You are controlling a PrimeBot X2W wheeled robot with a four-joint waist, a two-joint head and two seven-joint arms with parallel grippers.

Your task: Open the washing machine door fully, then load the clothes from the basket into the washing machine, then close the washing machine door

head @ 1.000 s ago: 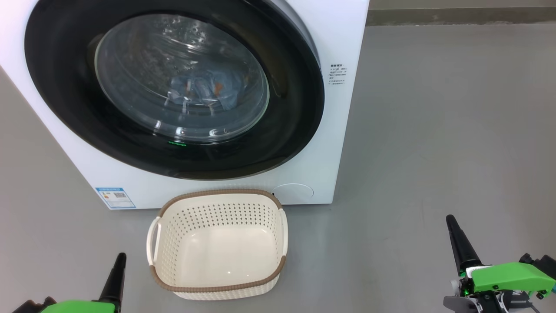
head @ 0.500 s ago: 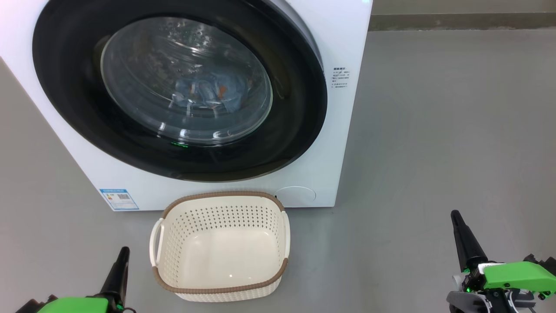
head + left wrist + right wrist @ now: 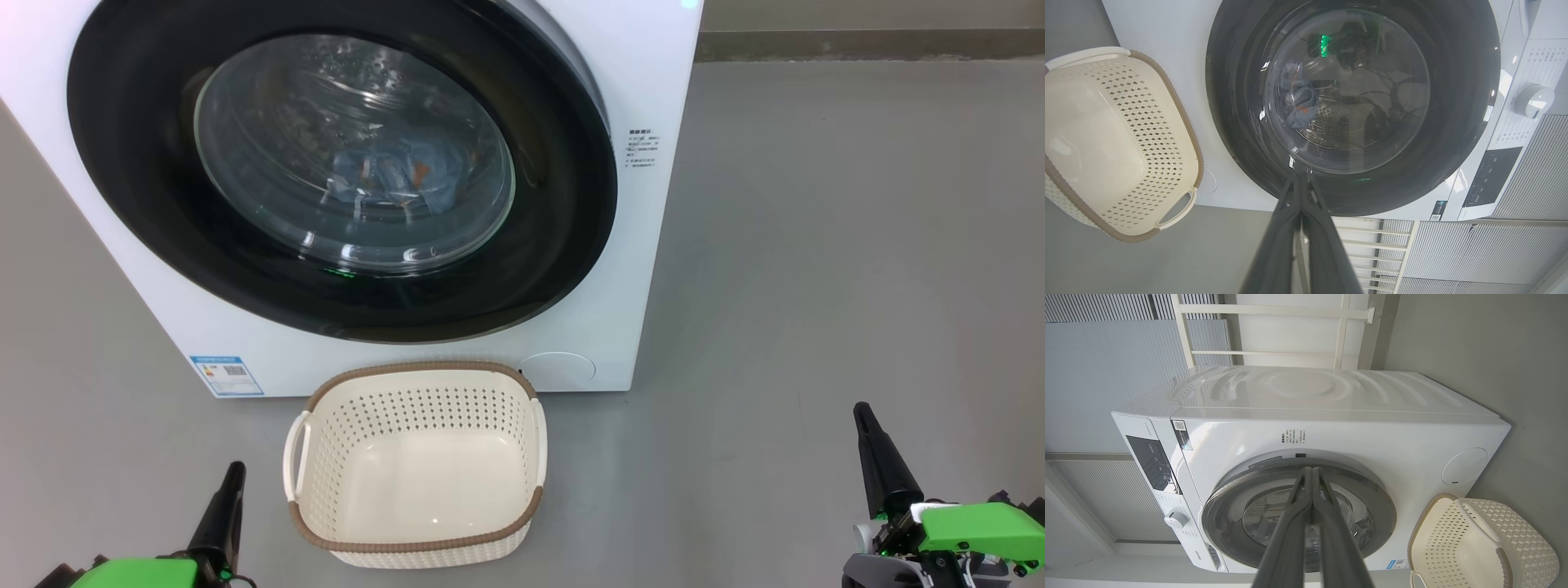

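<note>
The white washing machine (image 3: pixel 637 98) stands before me with its black-rimmed door (image 3: pixel 563 245) closed flat against the front. Through the glass I see blue clothes (image 3: pixel 400 180) with orange prints lying in the drum (image 3: pixel 1327 122). The cream basket (image 3: pixel 416 535) sits on the floor in front of the machine and holds nothing. My left gripper (image 3: pixel 233 474) is shut at the lower left, beside the basket. Well right of the basket, my right gripper (image 3: pixel 861 412) is shut at the lower right. Both hold nothing. The door (image 3: pixel 1380 506) and basket (image 3: pixel 1527 547) also appear in the right wrist view.
Grey floor (image 3: pixel 816 245) stretches to the right of the machine. A control panel with a white dial (image 3: pixel 1533 100) sits on the machine's upper front. A white railing (image 3: pixel 1372 245) and ribbed wall panels stand behind and beside it.
The head camera has shifted slightly, so the whole scene sits a little lower and to the right. Both grippers stay shut and low; door, clothes and basket are unmoved.
</note>
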